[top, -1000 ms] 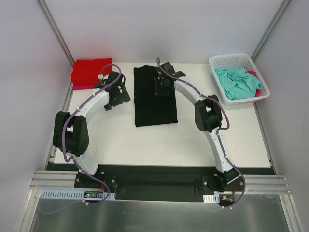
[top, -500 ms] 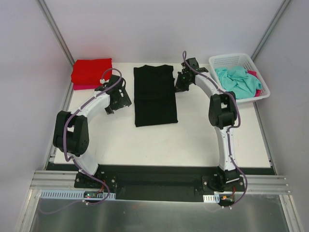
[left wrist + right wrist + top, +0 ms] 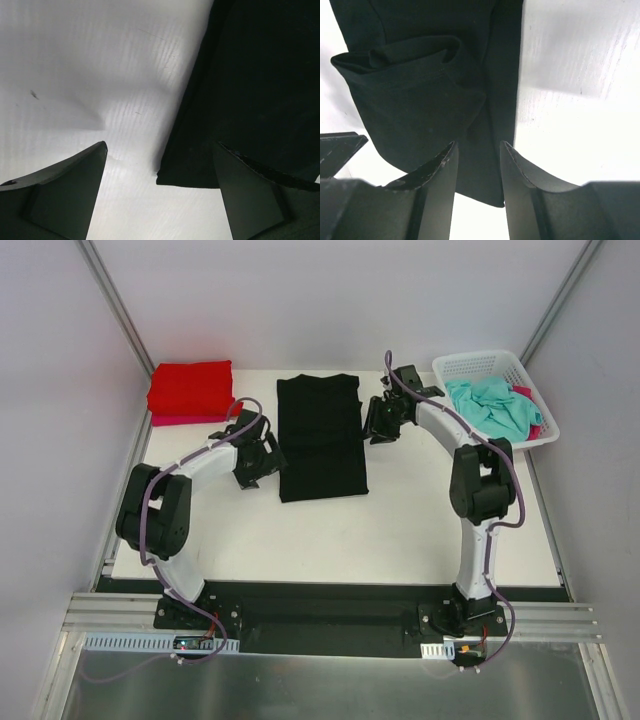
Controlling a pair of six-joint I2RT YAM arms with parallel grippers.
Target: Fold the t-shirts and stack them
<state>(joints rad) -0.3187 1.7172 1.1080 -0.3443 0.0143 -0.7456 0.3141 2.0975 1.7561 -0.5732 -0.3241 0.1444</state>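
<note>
Running off both wrist views, black t-shirt (image 3: 320, 437).

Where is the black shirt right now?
In the top view, the black shirt lies flat in the middle, between the red stack at left and the basket at right.

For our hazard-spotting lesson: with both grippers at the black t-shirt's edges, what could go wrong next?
The open left gripper straddles a corner of the black t-shirt; closing may catch one layer or miss. Near the right gripper, the tucked sleeve sits loosely bunched and could slip out in the next fold.
</note>
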